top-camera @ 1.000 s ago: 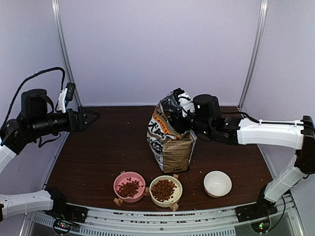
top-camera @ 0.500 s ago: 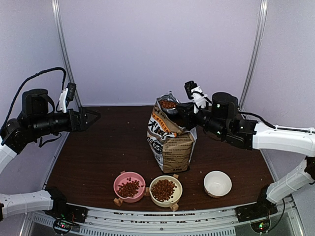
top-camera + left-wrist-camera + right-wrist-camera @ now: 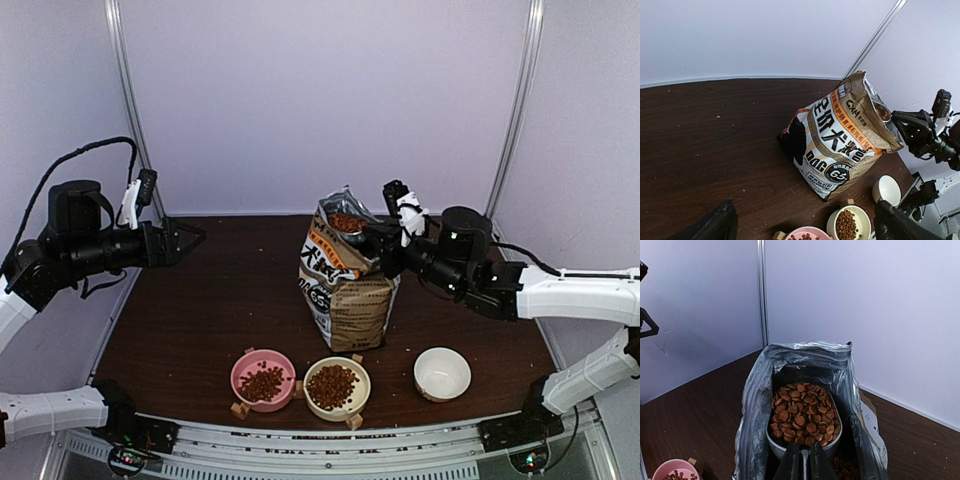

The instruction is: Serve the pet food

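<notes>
My right gripper [image 3: 803,462] is shut on the handle of a metal scoop [image 3: 774,446]. The scoop is heaped with pet food [image 3: 804,415] and hangs level in the open mouth of the kraft-brown bag [image 3: 754,415]. From above, the pet food [image 3: 346,222] sits at the top of the bag [image 3: 345,290], with the right gripper [image 3: 384,238] just right of it. Far to the left, my left gripper [image 3: 192,237] hangs open above the table, holding nothing. In the left wrist view the left gripper [image 3: 804,212] looks toward the bag [image 3: 840,135].
Three bowls line the table's near edge: a pink bowl [image 3: 240,372] with kibble, a cream bowl [image 3: 362,378] with kibble, and a white bowl [image 3: 442,373] with nothing in it. Small wooden blocks lie beside the pink and cream bowls. Purple walls and two metal poles enclose the back.
My right gripper has lifted the scoop out of the bag's depth, now full of kibble at the bag's mouth, and the arm has drawn back to the right. The left arm has not moved.
</notes>
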